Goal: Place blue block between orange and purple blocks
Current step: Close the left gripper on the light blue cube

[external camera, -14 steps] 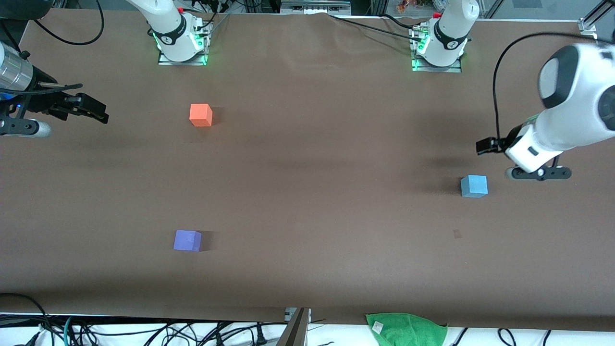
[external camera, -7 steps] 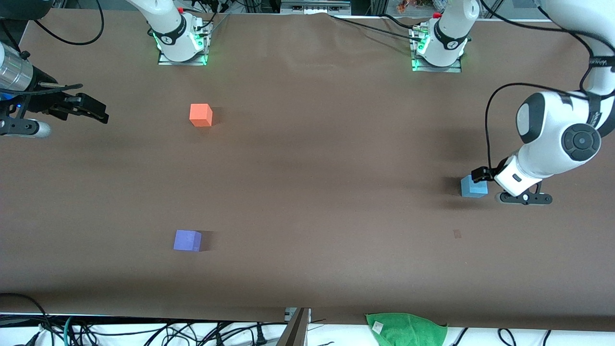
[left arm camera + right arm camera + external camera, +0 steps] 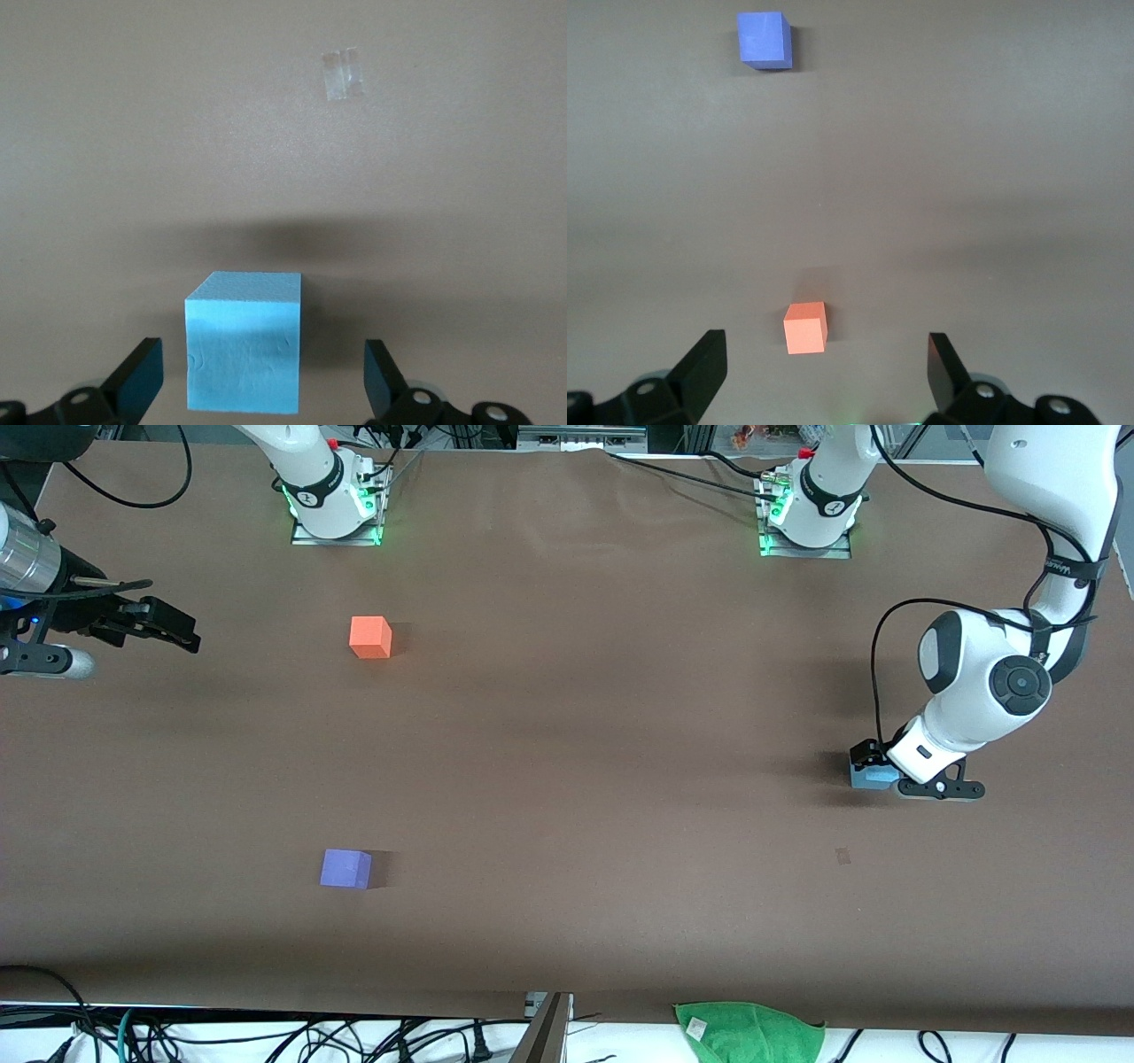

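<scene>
Reaching for the pick: the left gripper [image 3: 261, 376] is low over the blue block [image 3: 244, 350] at the left arm's end of the table [image 3: 567, 779], with its fingers [image 3: 137, 376] spread wide and nothing held. In the left wrist view the cube sits on the table between the two fingers, closer to one of them and clear of both (no contact that I can see). In the front view the gripper covers only the upper part of the cube, so the lower part still shows blue.

Step in hand, as I judge it: the approach to the grasp; the pick itself is not yet made, and the placing is all to come.

The right gripper [image 3: 819, 376] waits at the right arm's end of the table, fingers also wide apart and empty. Its wrist view looks down on the orange block [image 3: 805, 327], which lies between its fingers in the picture but well below them, with the purple block [image 3: 764, 40] farther off along the same line. The ground between those two cubes is bare brown table.

Next move, by my reading: centre the cube between the left fingers, lower until the pads reach its side faces, then close squarely on flat sides (a foam-like matte cube should grip easily). After that, a long carry toward the right arm's end, setting down in the gap between orange and purple.
</scene>
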